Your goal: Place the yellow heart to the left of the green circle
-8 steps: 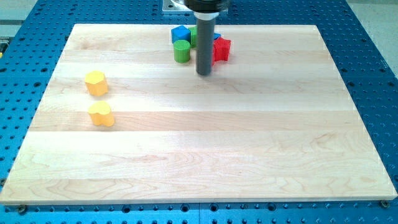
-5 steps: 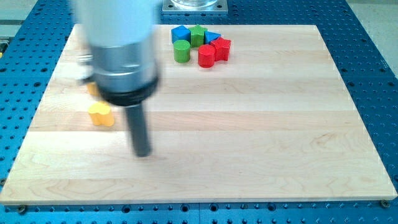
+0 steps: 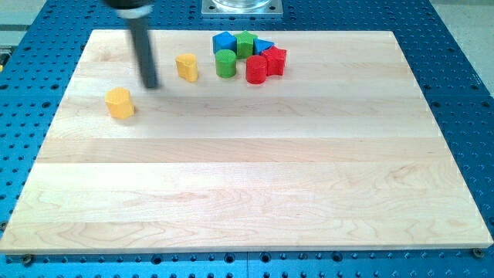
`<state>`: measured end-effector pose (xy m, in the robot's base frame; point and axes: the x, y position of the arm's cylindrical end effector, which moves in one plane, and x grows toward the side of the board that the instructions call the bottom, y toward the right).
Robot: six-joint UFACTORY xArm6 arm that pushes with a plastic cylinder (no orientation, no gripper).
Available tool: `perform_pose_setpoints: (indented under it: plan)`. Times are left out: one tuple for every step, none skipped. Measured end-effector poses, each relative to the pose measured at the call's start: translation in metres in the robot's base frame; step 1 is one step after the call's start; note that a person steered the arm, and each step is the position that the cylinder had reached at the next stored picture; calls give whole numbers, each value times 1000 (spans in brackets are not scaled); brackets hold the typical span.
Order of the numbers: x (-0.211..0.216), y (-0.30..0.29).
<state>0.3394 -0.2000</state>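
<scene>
While my tip (image 3: 150,84) stands apart, yellow heart (image 3: 186,67) sits left of green circle (image 3: 225,63).

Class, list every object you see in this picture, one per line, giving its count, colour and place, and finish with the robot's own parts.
yellow heart: one, yellow, upper board, just left of the green circle, apart from it.
green circle: one, green, left end of the cluster at the view's top.
yellow block: one, yellow, shape unclear, alone at the view's left.
blue block: one, blue, top left of the cluster.
green block: one, green, top of the cluster.
blue triangle: one, blue, mostly hidden behind the red ones.
red blocks: two, red, right end of the cluster.
wooden board: one, pale wood, on a blue perforated table.
my tip: one, dark rod, left of the yellow heart, not touching it.
</scene>
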Motion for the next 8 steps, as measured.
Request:
perform_pose_setpoints:
  plan:
    - [-3, 60]
    - [-14, 133]
    - [34, 83]
    - [121, 62]
    - [95, -30]
    - [35, -12]
    - [34, 81]
    - [73, -3]
